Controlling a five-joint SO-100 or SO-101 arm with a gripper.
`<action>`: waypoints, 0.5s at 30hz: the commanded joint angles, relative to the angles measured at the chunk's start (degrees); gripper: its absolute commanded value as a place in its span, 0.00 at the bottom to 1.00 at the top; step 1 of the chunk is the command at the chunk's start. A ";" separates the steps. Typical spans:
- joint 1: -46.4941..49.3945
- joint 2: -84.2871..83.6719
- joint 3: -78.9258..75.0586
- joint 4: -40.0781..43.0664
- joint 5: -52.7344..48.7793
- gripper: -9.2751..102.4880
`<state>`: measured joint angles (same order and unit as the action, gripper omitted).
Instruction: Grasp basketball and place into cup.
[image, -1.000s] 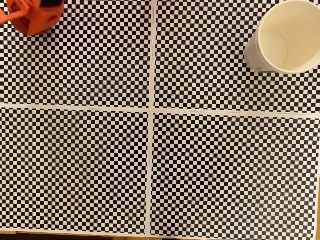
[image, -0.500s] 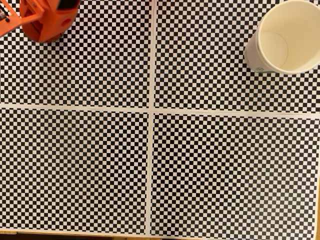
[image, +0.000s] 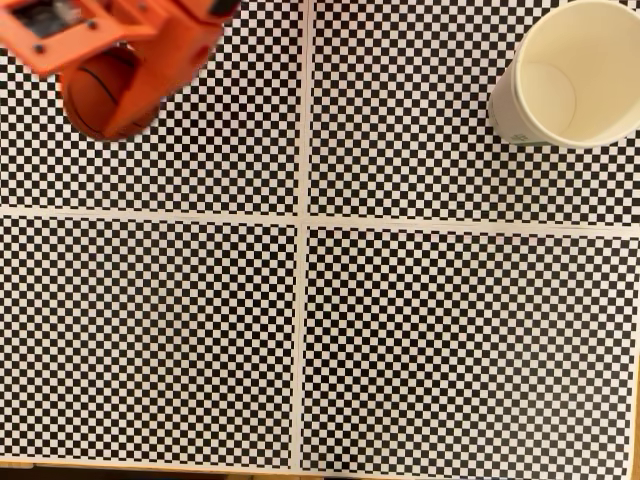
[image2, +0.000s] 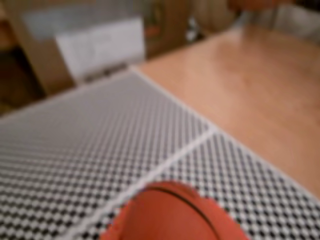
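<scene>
The basketball (image: 90, 100), small and dark orange with black seams, is at the top left of the fixed view, held in my bright orange gripper (image: 112, 104), which is shut on it. In the wrist view the basketball (image2: 172, 215) sits blurred at the bottom centre, above the checkered mat. The cup (image: 585, 70), cream-white with a rolled rim, stands upright at the top right of the fixed view, far from the gripper. Its pale inside holds nothing.
A black-and-white checkered mat (image: 300, 330) covers the table, divided by white strips into four panels. In the wrist view a bare wooden tabletop (image2: 260, 90) lies beyond the mat's edge, with blurred furniture behind it.
The gripper has moved down and to the right in the fixed view, carrying the basketball further into the picture. The cup has not moved.
</scene>
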<state>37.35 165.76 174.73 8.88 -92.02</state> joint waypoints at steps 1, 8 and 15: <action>-3.25 10.37 2.72 0.35 0.09 0.08; -7.91 15.82 -1.05 6.77 1.05 0.08; -12.48 15.56 -10.11 15.29 1.85 0.08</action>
<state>26.46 180.97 170.16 22.24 -90.44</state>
